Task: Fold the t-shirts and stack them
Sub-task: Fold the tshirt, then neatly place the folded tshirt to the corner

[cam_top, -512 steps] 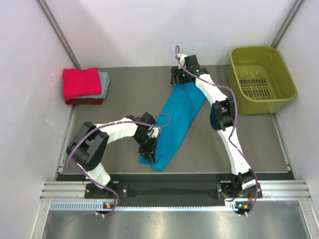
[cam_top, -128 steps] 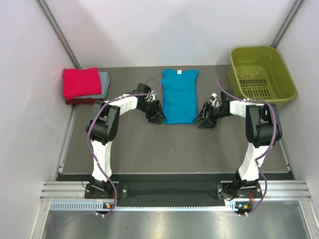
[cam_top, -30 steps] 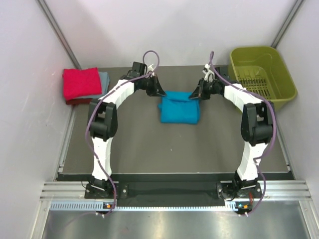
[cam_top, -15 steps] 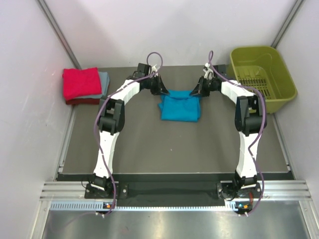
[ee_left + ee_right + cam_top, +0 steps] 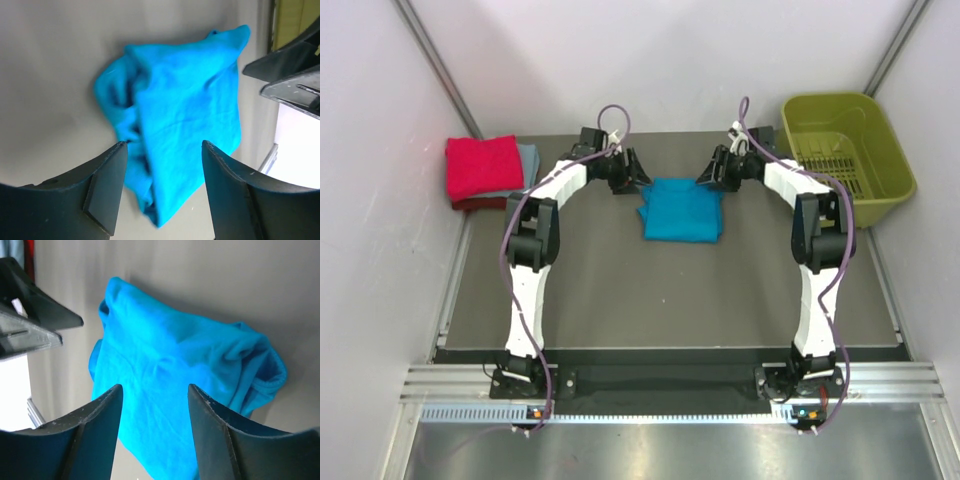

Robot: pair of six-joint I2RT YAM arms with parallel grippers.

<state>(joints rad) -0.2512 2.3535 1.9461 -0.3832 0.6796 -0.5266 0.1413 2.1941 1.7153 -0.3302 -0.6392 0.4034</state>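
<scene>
The teal-blue t-shirt (image 5: pixel 682 210) lies folded into a small rectangle on the grey table (image 5: pixel 670 290), far centre. My left gripper (image 5: pixel 633 176) hovers open just off its far left corner, and the left wrist view shows the shirt (image 5: pixel 185 125) below and between the spread fingers (image 5: pixel 107 185). My right gripper (image 5: pixel 707 175) stands open off the far right corner. Its wrist view also has the shirt (image 5: pixel 165 390) under the parted fingers (image 5: pixel 220 435). Neither gripper holds cloth. A folded red t-shirt (image 5: pixel 483 166) lies on a pale grey-blue one (image 5: pixel 528 164) at the far left.
An olive-green plastic basket (image 5: pixel 846 158) stands at the far right corner. White walls close in both sides and the back. A dark red fabric edge (image 5: pixel 490 204) shows under the left pile.
Both grippers have opened and let go of the teal shirt's far edge, then drawn slightly apart and away. The shirt has settled flat in its folded shape.
</scene>
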